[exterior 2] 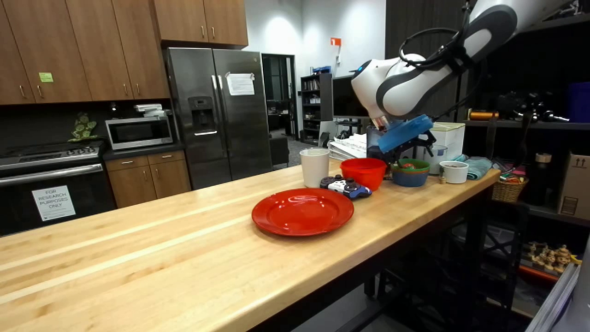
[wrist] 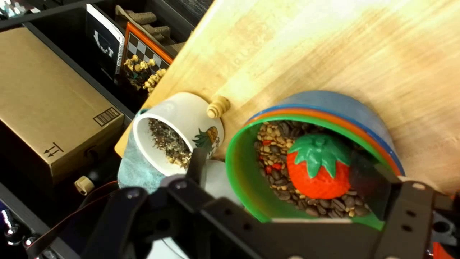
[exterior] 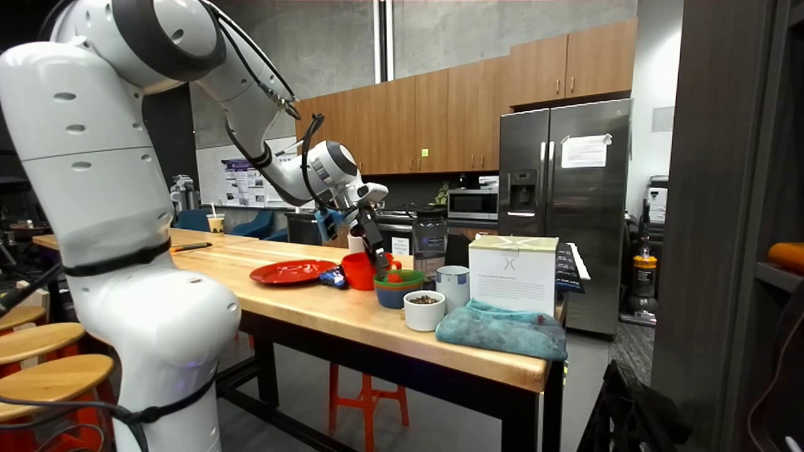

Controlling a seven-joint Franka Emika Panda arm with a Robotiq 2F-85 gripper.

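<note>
I'm hanging over the green bowl (wrist: 244,176), my gripper (wrist: 280,163) standing wide apart and gripping nothing. The strawberry (wrist: 319,167) is lying inside that bowl on a bed of beans (wrist: 284,194), its green cap facing my wrist camera. One of my fingers (wrist: 370,183) is showing within the rim's outline, just beside the strawberry; whether it is touching, I can't tell. The other is showing beyond the rim, in front of the cup (wrist: 194,120). The green bowl is sitting nested above an orange bowl (wrist: 312,111) and a blue bowl (wrist: 330,99). I'm judging this to be a grasp or a release at the strawberry; which of the two, I can't say. A grasp would be calling for both fingers inside the rim before closing; a departure would be calling for a clean lift, jaws spread, without tipping the stack or spilling beans.
</note>
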